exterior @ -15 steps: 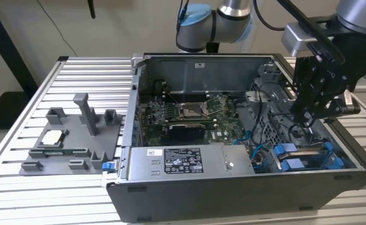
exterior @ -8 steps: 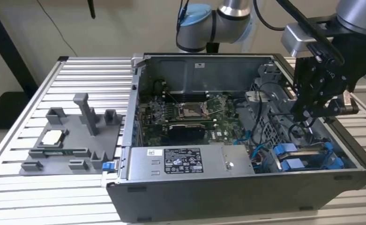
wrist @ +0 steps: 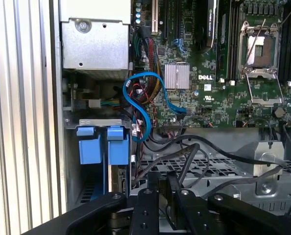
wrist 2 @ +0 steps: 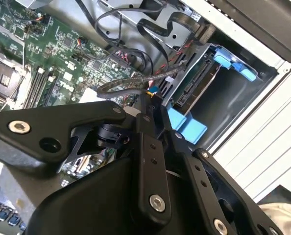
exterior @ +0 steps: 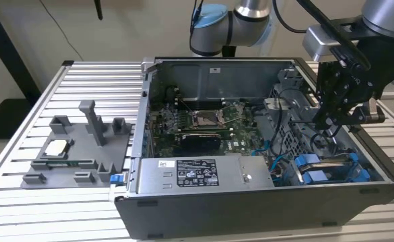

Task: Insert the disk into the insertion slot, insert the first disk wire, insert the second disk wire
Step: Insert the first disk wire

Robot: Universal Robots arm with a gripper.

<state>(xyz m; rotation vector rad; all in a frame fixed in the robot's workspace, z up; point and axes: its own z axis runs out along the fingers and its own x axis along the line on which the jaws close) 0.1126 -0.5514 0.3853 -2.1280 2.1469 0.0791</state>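
On 1 slatted table point(exterior: 21, 212) there are 1 open computer case point(exterior: 250, 217), 1 grey plastic fixture point(exterior: 75, 156) and 1 robot arm point(exterior: 250, 15) with 1 gripper point(wrist 2: 153, 100). Inside the case are 1 motherboard point(exterior: 183, 133), 1 processor socket point(exterior: 206, 119), 1 silver heat sink point(wrist: 177, 77), 1 power supply box point(exterior: 197, 174) and 2 blue carrier handles point(wrist: 89, 145) (side by side in the first wrist view).

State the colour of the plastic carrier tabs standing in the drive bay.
Bright blue; the carrier tabs show best in the first wrist view.
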